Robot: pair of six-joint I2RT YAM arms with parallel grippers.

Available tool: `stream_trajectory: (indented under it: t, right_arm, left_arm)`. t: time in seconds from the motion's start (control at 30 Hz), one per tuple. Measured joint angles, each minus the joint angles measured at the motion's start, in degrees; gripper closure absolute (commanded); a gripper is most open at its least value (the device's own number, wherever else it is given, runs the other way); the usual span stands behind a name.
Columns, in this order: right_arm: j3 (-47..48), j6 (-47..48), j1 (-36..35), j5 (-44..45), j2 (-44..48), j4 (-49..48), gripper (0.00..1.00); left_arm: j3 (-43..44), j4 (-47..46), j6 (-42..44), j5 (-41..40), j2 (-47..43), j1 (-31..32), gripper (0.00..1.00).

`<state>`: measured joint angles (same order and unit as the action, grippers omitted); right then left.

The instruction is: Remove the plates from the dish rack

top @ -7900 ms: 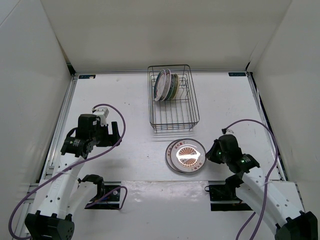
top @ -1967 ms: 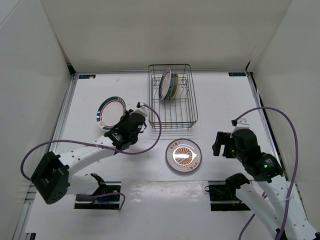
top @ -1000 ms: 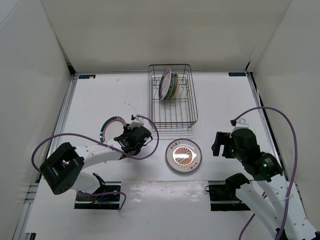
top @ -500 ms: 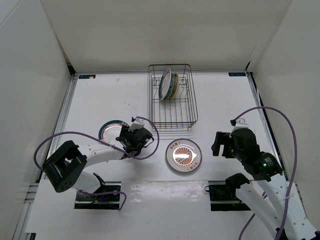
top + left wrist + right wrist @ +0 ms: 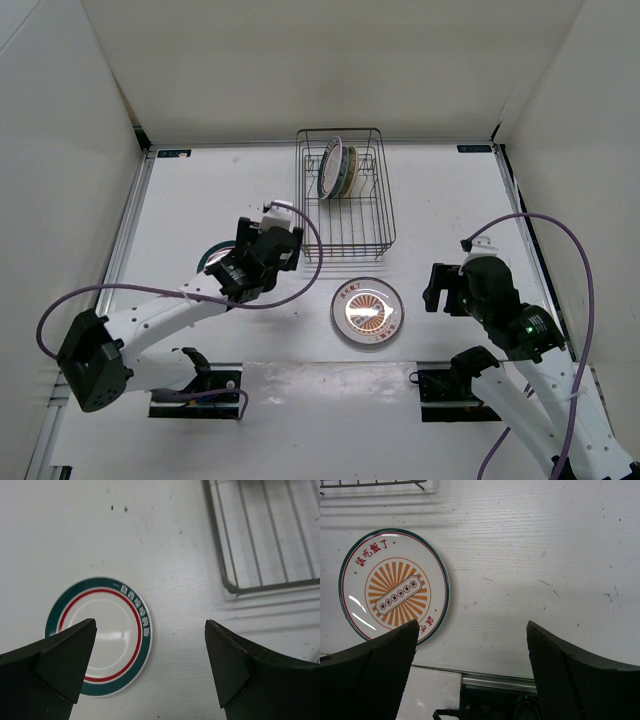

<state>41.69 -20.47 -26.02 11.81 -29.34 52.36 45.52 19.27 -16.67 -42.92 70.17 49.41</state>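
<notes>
The left gripper [image 5: 150, 672] is hovering, jaws wide, over the green-rimmed plate [image 5: 98, 636], which is lying flat toward the left edge, apart from the rack [image 5: 350, 222]. Three plates [image 5: 336, 168] are standing in the rack by the far edge. The right gripper [image 5: 470, 670], jaws wide, is hanging beside the sunburst plate [image 5: 393, 591], which is lying toward the near edge.

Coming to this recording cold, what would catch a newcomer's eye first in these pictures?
First, the sunburst plate, lying flat and bright on the table just in front of the dish rack. Next, the green-rimmed plate, flat on the table left of the rack, with the open left pincer above it. Then the upright plates, standing on edge at the rack's far end.
</notes>
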Motion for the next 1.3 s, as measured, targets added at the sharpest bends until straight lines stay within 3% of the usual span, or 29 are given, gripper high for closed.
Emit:
stream_trajectory:
  t: [0.2,0.4,0.7,1.0,1.3]
  right_arm:
    - [0.00,0.00,-0.04,-0.02,0.00,-0.02,0.11]
    - [0.00,0.00,-0.04,-0.02,0.00,-0.02,0.11]
    - [-0.02,0.00,-0.04,-0.02,0.00,-0.04,0.11]
    - [-0.02,0.00,-0.04,0.00,0.00,-0.17,0.11]
    - [-0.31,0.00,-0.04,0.02,-0.09,-0.24,0.11]
  left_arm:
    - [10.01,-2.45,8.44,3.76,-3.45,-1.53,0.00]
    - [17.46,-9.01,14.01,12.41,-3.21,-6.08,0.00]
    - [35.98,-10.91,15.34,30.88,14.64,-13.29,0.00]
    - [45.72,-10.91,11.61,43.56,28.00,-19.21,0.00]
    - [50.97,-12.04,9.11,49.99,37.27,-22.69,0.00]
